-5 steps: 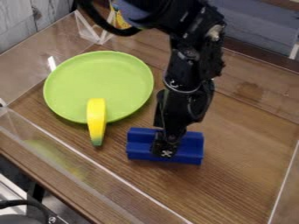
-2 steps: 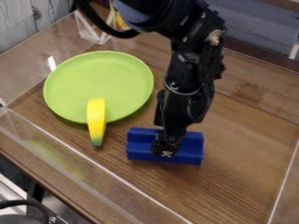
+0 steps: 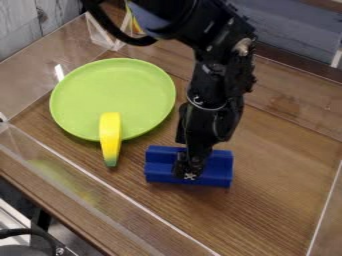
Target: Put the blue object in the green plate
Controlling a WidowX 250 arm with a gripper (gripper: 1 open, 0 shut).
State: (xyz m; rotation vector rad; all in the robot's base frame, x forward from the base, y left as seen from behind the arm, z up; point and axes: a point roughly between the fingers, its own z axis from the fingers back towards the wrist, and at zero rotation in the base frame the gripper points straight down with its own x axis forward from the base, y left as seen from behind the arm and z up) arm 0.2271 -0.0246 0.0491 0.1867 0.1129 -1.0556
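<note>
Pointing steeply down, the black gripper [image 3: 193, 168] stands over the deep blue rectangular ridged block [image 3: 189, 167] with jaws spread wide, straddling it but not yet clamping, probably poised to grasp. That block lies on the brown wooden table [image 3: 274, 190] towards its near edge, just beside the round lime-green plate [image 3: 94, 88], outside its rim.

Yellow banana [image 3: 110, 138] across green plate [image 3: 114, 92] rim
</note>
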